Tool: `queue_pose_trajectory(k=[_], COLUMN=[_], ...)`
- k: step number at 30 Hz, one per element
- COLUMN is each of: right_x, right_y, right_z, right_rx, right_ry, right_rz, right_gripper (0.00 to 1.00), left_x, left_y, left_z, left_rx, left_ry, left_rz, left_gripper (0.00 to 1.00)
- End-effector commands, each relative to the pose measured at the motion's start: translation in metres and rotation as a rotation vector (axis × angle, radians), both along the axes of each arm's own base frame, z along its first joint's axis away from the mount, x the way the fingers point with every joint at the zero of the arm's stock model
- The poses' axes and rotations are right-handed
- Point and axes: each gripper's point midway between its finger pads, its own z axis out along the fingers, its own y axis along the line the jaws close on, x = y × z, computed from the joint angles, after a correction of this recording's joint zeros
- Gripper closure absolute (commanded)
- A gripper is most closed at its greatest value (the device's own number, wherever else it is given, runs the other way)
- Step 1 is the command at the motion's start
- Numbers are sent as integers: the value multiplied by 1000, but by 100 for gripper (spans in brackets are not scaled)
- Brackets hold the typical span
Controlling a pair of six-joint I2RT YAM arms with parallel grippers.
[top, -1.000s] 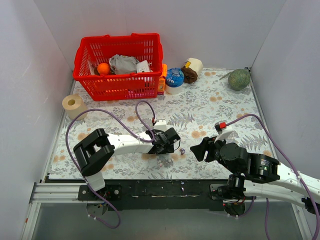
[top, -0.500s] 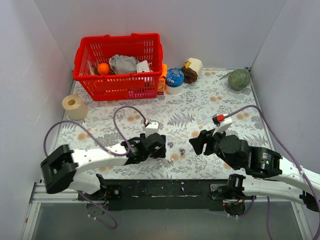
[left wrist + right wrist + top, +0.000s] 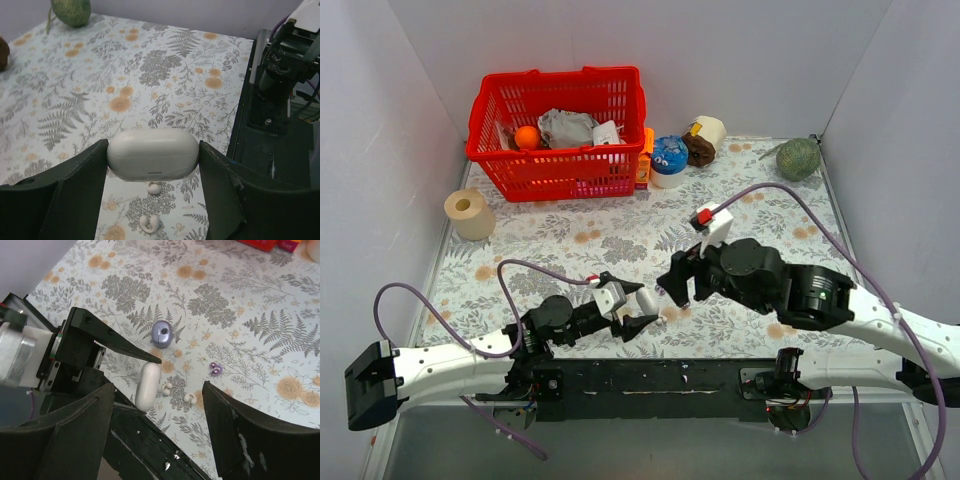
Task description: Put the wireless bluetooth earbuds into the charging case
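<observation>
The lavender charging case (image 3: pixel 161 333) lies shut on the floral table. The two purple earbuds (image 3: pixel 216 369) lie separately to its right, apart from it. My left gripper (image 3: pixel 152 150) is shut on a white oblong case (image 3: pixel 152 155) and holds it well above the table near the front edge. It also shows in the top view (image 3: pixel 649 305) and the white case in the right wrist view (image 3: pixel 147 385). My right gripper (image 3: pixel 159 390) is open and empty, hovering above these things, and shows in the top view (image 3: pixel 678 290). In the top view my left gripper hides the lavender case.
Two white earbuds (image 3: pixel 166 387) (image 3: pixel 190 398) lie beside the white case. A red basket (image 3: pixel 558 135), a tape roll (image 3: pixel 468 212), a blue cup (image 3: pixel 669 160) and a green ball (image 3: pixel 798 158) stand at the back. The black rail (image 3: pixel 670 375) borders the front.
My left arm has risen and turned, its gripper still near the front rail. My right gripper has moved left, over the small things.
</observation>
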Motion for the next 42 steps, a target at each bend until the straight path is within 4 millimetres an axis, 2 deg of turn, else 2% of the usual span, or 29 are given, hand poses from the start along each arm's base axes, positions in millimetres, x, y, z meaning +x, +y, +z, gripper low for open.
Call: queue_pose_trajectory(k=[1,5,10,19,35,39,42], right_x=[-7,-5,-1,12,17,20,21], right_y=[20,31,41,36,11,7,4], right_z=[-7,-15,-31,-62,-63,-50,-38], right_rx=[-64,-98,-162,-234,-201,-139,-88], right_ry=[61,76,87,130,139,113,95], right_rz=[94,121,124,70,4,-25,-37], right_gripper=[21,21,21,24,26,28,35], left_x=[-12,-6,-3,-2,3,4,5], left_y=[-17,-13,-14,-9,-4,-3,-1], left_z=[46,58,58,64,66,66,66], left_rx=[24,-6,-2,-15,-13,-16,-18], left_ry=[-314,-374,-378,-383,-376,-369,-364], left_rz=[-152,-110,-97,-76,-41,-31,-22], left_gripper=[100,100,100,100,100,100,100])
